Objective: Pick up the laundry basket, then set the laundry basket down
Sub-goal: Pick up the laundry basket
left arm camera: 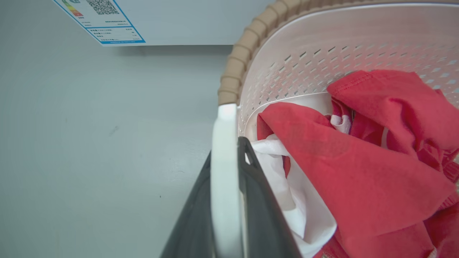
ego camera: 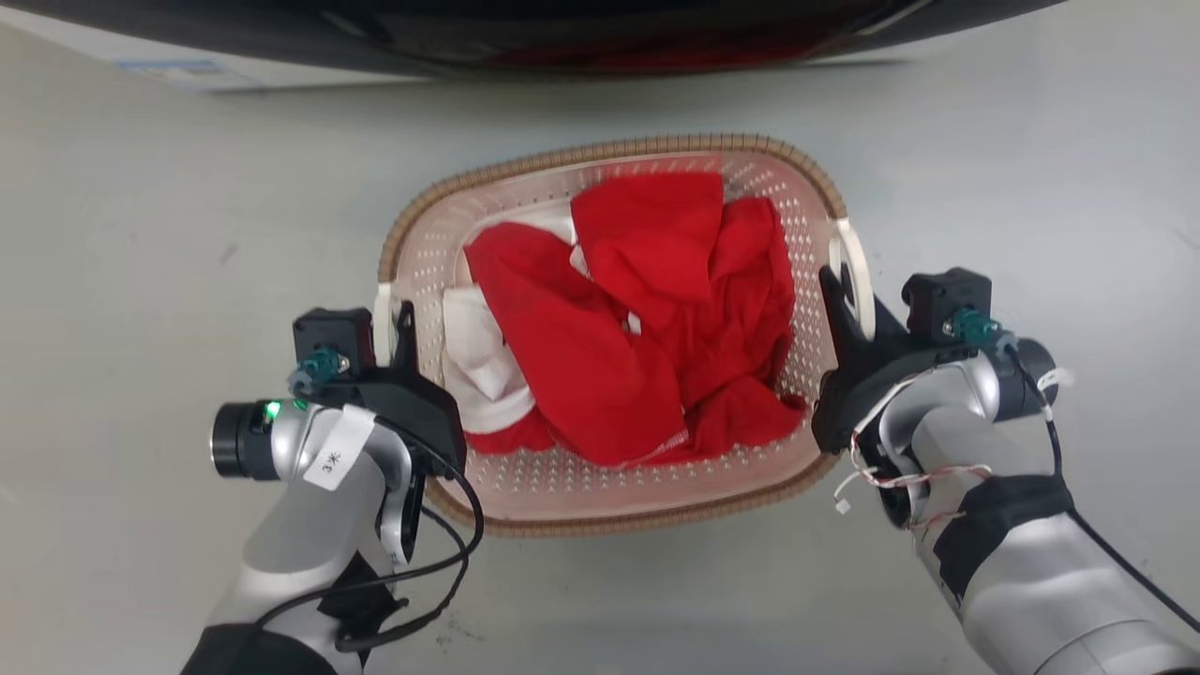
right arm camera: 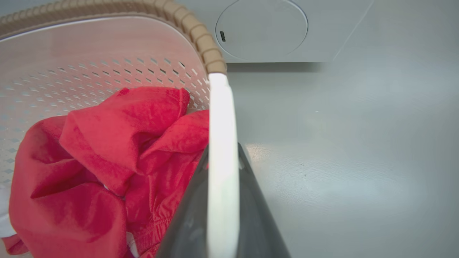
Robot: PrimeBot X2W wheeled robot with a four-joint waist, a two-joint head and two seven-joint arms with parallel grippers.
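The laundry basket (ego camera: 562, 487) is cream-white with perforated walls and a brown woven-look rim, and it holds red and white clothes (ego camera: 637, 319). It sits in the middle of the head view over the grey floor. My left gripper (ego camera: 392, 323) is shut on the basket's white left handle (left arm camera: 224, 172), one dark finger on each side of it. On the other side, my right gripper (ego camera: 844, 286) is shut on the white right handle (right arm camera: 222, 165) in the same way. I cannot tell whether the basket touches the floor.
A washing machine stands just beyond the basket, its dark door (ego camera: 562, 37) along the top of the head view. Its white front carries an energy label (left arm camera: 104, 25) and a round cover (right arm camera: 261, 28). Bare grey floor (ego camera: 141, 234) lies on both sides.
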